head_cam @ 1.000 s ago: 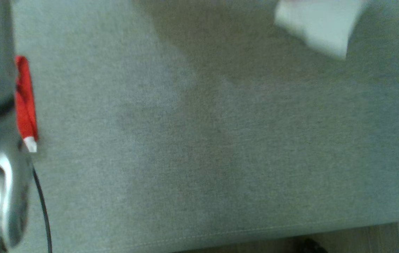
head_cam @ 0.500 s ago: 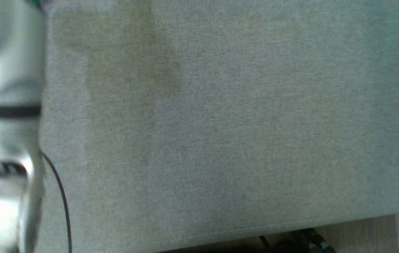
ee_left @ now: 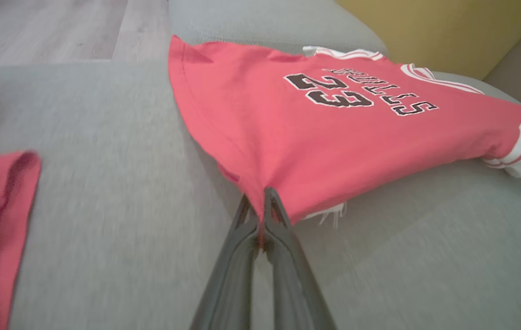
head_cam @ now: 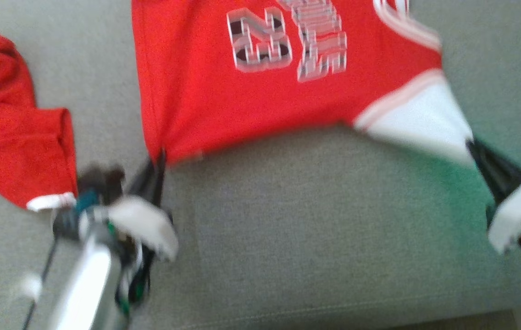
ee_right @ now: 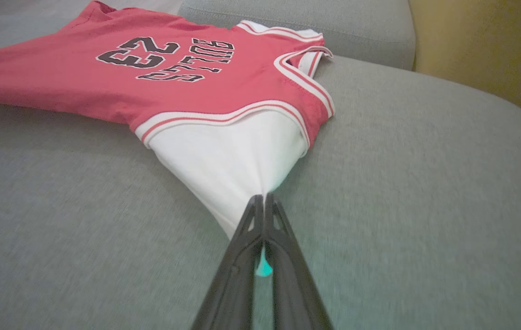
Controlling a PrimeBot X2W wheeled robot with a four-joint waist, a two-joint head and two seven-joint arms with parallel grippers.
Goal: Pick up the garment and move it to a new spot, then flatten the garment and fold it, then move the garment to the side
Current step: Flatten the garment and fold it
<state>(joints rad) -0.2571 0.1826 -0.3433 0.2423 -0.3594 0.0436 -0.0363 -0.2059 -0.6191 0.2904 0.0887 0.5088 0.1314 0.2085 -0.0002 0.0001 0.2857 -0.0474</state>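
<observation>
As left claw (ee_left: 257, 201) pinches jersey (ee_left: 334, 133) hem (ee_left: 204, 133) | right wrist: sleeve (ee_right: 233, 156) clamped

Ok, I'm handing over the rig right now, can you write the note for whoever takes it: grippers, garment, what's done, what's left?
Left gripper: shut on the red jersey at a bottom hem corner.
Right gripper: shut on its white sleeve.
Jersey: number side up on the grey sofa cushion, pulled taut between the grippers, near edge lifted. A second red garment lies to the robot's left, apart from it.
Done: jersey gripped and spread out.
Left: lay it flat, fold it, move it aside.
</observation>
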